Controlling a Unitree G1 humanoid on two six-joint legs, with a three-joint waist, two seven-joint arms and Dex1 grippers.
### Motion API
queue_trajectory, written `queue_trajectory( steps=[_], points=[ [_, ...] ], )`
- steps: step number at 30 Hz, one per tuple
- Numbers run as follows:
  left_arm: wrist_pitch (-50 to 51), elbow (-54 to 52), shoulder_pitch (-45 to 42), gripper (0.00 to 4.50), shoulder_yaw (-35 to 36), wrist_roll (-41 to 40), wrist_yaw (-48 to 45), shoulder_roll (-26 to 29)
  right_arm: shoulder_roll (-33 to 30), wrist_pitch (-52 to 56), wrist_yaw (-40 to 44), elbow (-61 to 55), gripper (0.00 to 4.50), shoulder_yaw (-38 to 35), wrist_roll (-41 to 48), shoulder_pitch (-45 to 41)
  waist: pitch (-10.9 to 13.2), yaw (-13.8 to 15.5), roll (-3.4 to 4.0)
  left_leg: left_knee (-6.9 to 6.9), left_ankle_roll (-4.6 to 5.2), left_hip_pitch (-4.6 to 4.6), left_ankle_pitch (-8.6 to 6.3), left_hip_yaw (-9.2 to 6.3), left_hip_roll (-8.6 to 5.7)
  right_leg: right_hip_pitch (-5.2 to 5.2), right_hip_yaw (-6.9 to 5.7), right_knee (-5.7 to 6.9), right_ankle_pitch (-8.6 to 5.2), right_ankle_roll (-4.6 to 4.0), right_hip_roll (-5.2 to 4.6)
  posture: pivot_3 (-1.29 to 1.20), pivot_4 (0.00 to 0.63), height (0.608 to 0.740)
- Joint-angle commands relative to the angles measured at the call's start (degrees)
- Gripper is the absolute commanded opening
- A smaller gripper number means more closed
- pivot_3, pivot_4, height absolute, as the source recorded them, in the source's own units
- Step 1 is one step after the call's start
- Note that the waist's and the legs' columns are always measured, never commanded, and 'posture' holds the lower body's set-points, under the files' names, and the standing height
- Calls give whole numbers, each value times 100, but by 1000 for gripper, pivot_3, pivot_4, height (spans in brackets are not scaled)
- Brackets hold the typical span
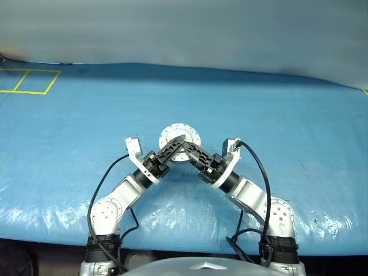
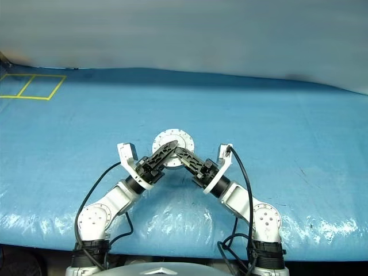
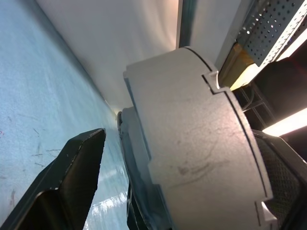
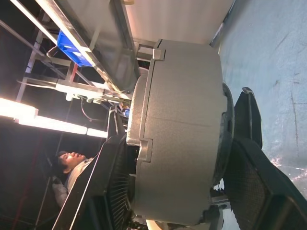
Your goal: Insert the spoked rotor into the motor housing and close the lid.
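Between both grippers, centre table: motor housing (image 1: 180,141), lid (image 4: 139,158) shut. Right gripper (image 1: 185,146) clamps it across its width; left gripper (image 1: 180,141) spread, straddling it.

No text, label, brand, number or sign can be read on anything here.

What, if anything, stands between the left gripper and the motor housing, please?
Nothing visible does. The motor housing sits between the open left gripper's fingers, with only a bare gap beside one finger, while the right gripper clamps it above the blue table.
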Motion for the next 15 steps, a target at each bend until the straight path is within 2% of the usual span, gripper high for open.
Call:
queue_trajectory(
  steps=[1, 5, 8, 12, 15],
  points=[
    [-99, 44, -58, 4483, 160, -134, 144, -115, 17, -63, 90, -330, 2425, 51, 208, -165, 0, 0, 0, 0, 0, 0, 0, 0, 0, 0, 0, 0, 0, 0, 0, 0, 150, 740],
    [39, 61, -67, 4483, 90, -79, 177, -106, -2, -89, 86, -313, 2425, 75, 195, -174, 0, 1, 0, 1, 0, 0, 0, 0, 0, 0, 0, 0, 0, 0, 0, 0, 150, 740],
    [183, 51, -77, 3938, -79, 21, 91, -44, -20, -86, 90, -291, 2425, 91, 187, -205, 0, 3, 0, 1, 0, -1, 0, 0, -1, 1, 0, 0, 0, 0, 0, 0, 150, 740],
    [261, 156, -92, 2721, -127, 40, 145, -55, -39, -78, 82, -289, 2425, 104, 165, -232, 0, 1, 0, 2, 0, -1, 0, 1, -1, 1, 1, 0, 1, 1, 0, 0, 150, 740],
    [416, 246, -84, 2721, -181, 67, 186, 28, -43, -77, 78, -288, 2425, 111, 143, -239, 0, 2, 0, 1, 0, 0, 0, -1, -1, 0, 0, 1, 1, 0, 0, 0, 150, 740]
  ],
)
